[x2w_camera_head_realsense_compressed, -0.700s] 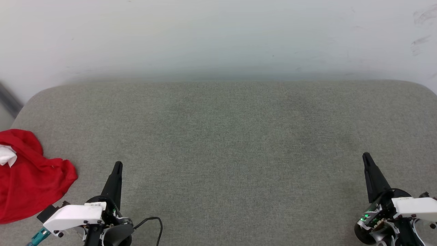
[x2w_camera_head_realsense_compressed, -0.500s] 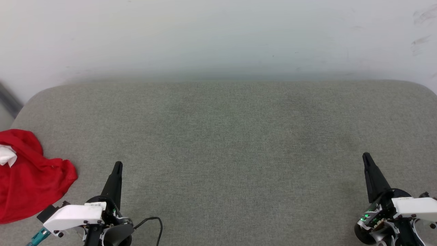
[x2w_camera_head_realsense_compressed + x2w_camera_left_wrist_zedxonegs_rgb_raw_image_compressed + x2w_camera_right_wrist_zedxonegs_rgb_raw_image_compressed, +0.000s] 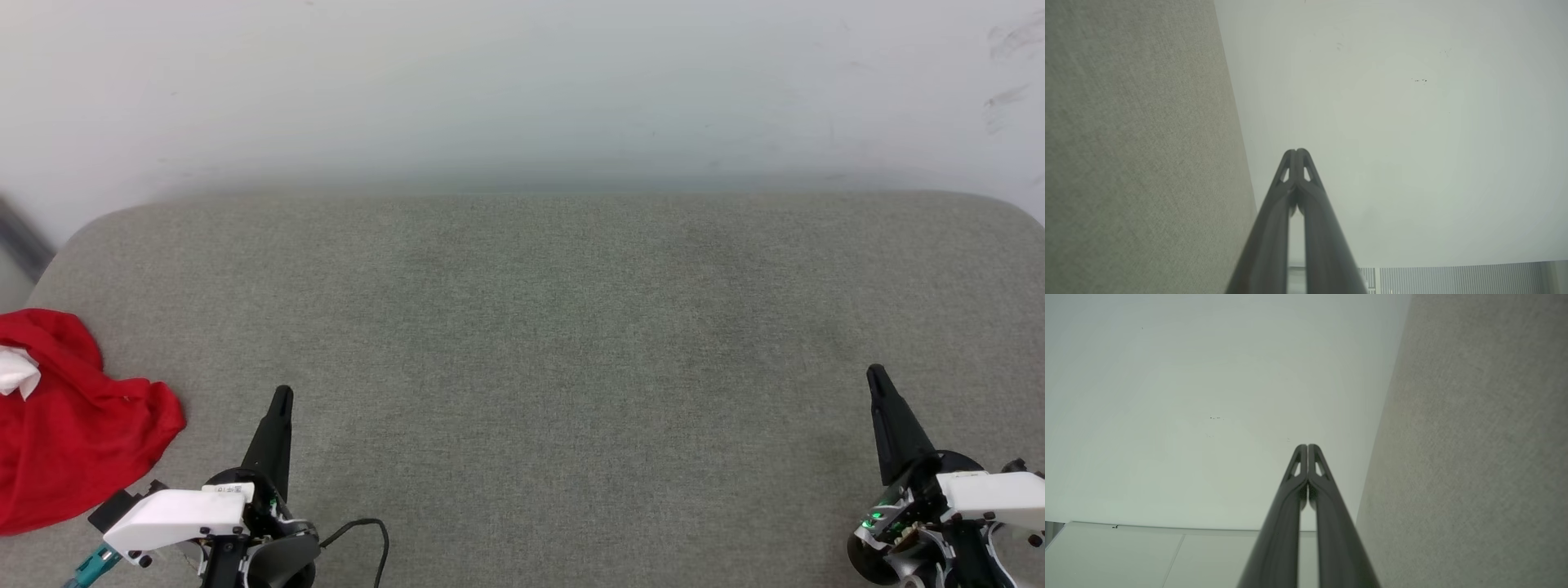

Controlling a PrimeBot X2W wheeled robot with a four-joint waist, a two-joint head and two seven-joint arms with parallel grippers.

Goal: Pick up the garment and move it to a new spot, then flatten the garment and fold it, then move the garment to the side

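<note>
A broad grey fabric-covered worktop (image 3: 539, 343) with rounded far corners stretched out before a pale, faintly scuffed wall (image 3: 522, 82). The crumpled red garment (image 3: 82, 433), with a small patch of white at its left side, lay bunched at the worktop's left edge, partly cut off by the head view and near the left arm. The left claw (image 3: 280, 398) sat at lower left and the right claw (image 3: 875, 374) at lower right, well apart. Each had its two long dark fingers pressed together and gripped nothing. A thin black cable (image 3: 367, 527) looped beside the left wrist.
</note>
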